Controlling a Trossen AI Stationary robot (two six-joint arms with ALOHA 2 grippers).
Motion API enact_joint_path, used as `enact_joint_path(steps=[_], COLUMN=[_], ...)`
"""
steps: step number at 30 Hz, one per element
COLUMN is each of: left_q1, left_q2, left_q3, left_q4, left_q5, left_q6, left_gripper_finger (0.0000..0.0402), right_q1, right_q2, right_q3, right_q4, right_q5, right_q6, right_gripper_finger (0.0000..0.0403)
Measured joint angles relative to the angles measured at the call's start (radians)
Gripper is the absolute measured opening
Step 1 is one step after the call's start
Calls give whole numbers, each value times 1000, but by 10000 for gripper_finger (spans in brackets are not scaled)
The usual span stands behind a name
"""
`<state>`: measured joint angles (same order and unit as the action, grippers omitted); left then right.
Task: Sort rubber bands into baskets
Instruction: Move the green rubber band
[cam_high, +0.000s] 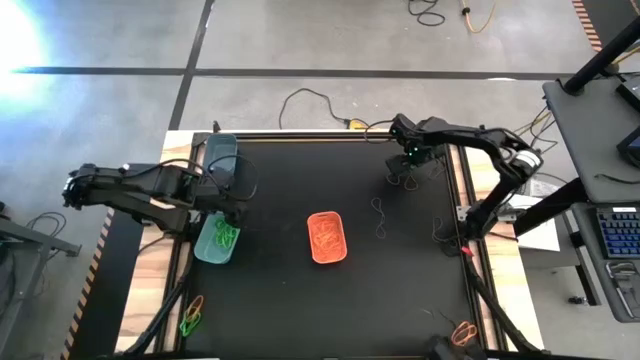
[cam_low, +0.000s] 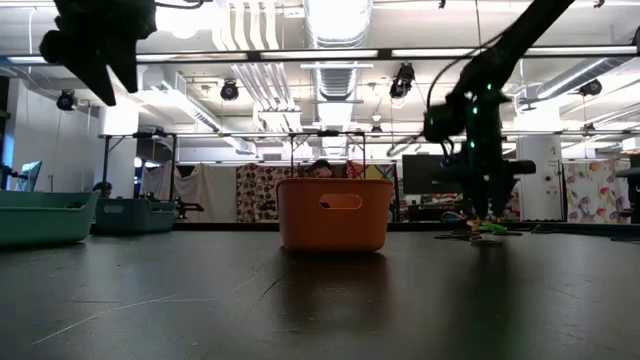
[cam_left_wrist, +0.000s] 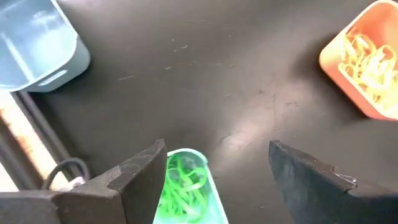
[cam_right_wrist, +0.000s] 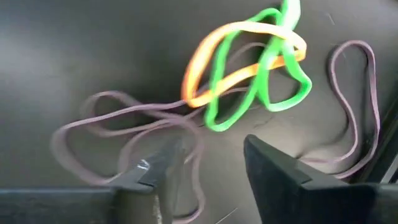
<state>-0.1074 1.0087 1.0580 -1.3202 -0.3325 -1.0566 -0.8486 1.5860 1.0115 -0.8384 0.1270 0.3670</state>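
Observation:
My left gripper (cam_left_wrist: 216, 146) hangs open above the near left of the table (cam_high: 228, 208), over the light teal-green basket (cam_left_wrist: 184, 186), which holds green rubber bands (cam_high: 226, 238). The dark grey-teal basket (cam_high: 220, 158) stands at the far left and the orange basket (cam_high: 327, 237), with orange bands in it, stands mid-table. My right gripper (cam_right_wrist: 212, 146) points down at the far right (cam_high: 408, 165), low over a tangle of green and orange bands (cam_right_wrist: 255, 74) and brown bands (cam_right_wrist: 124, 124) lying on the table. Its fingers stand apart. My right gripper comes from above with its fingertips (cam_right_wrist: 171, 155) right at a brown band's loop (cam_right_wrist: 186, 134) on the table; whether they touch it, I cannot tell. Nothing is lifted.
More loose bands lie right of the orange basket (cam_high: 378, 215), near the right rail (cam_high: 440, 230), and on the mat at the near left (cam_high: 192, 315) and near right (cam_high: 463, 333). Cables run along the table's far edge (cam_high: 310, 100).

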Motion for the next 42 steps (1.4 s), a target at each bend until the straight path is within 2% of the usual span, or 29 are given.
enact_joint_path(steps=[5,10,25,31,36,38,42], left_q1=[3,32,142,144,145,147,149], left_q2=[-37,-74,-173,-201,-207,-206,-206], left_q3=[-13,-47,-105,-105,-105,-105,-105], left_q4=[-45,-43,-45,-45,-43,-41,-25], left_q5=[-2,-3,-18,-18,-24,-26,-31], left_q6=[-20,-26,23,23,33,45,54], left_gripper_finger=[265,265,258,246,244,244,244], right_q1=[-67,-86,-92,-67,-9,36,152], right_q2=[60,67,66,-27,-152,-201,-268], right_q3=[0,0,0,0,0,0,0], right_q4=[25,78,54,-70,-184,-223,-194], right_q5=[-5,-125,-97,-3,4,-27,-202], right_q6=[-39,-28,-24,-28,0,36,104], right_gripper_finger=[123,100,12,9,9,9,9])
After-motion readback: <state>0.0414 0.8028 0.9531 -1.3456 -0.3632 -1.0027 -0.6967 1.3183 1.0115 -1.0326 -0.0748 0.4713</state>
